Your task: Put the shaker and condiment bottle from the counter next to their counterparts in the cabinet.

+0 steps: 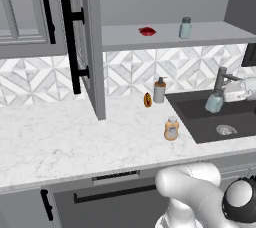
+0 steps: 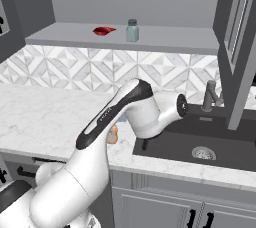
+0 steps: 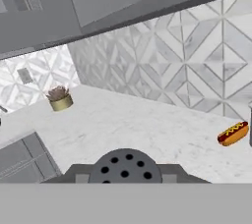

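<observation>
My gripper [image 1: 218,98] is shut on the shaker [image 1: 214,103], a pale teal jar held tilted above the dark sink [image 1: 200,122] beside the faucet. In the hand view its grey perforated cap [image 3: 124,165] sits right at the bottom between the fingers. The condiment bottle [image 1: 171,128], amber-orange with a pale cap, stands on the marble counter [image 1: 75,132] left of the sink; the arm partly hides the bottle [image 2: 113,135]. On the open cabinet's shelf [image 1: 210,36] stand the counterparts: a second teal shaker [image 1: 185,27] and a red squat item [image 1: 147,31].
The cabinet door [image 1: 92,42] with its black bar handle swings out over the counter on the left. A grey pump dispenser [image 1: 159,90] and a small hot dog [image 1: 147,100] stand by the backsplash. The faucet [image 1: 223,75] rises right beside the hand. A small plant pot [image 3: 60,99] is farther along.
</observation>
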